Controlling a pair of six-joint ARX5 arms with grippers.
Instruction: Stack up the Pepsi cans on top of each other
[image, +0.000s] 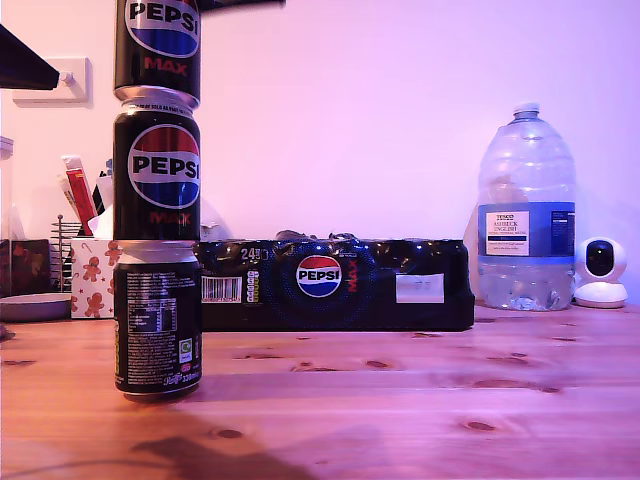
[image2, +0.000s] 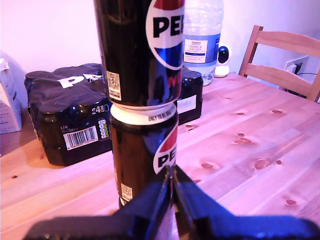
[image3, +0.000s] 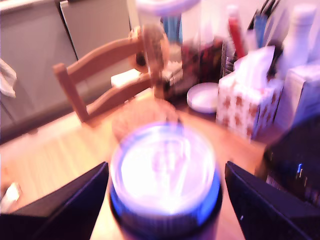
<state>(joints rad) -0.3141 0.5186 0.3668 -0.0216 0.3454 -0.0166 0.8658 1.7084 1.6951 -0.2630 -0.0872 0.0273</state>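
Three small black Pepsi Max cans stand in one column at nine o'clock in the exterior view: top can (image: 158, 45) on middle can (image: 157, 175) on bottom can (image: 157, 320), all on the pine table (image: 420, 390). My first gripper (image2: 172, 192) is pinched together, empty. My second gripper (image3: 165, 200) straddles the blurred lid, fingers apart; lifting straight up seems wisest. The top can's lid is cropped.

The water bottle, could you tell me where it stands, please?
The water bottle stands at the exterior view's right, between the Pepsi multipack and a small white camera.
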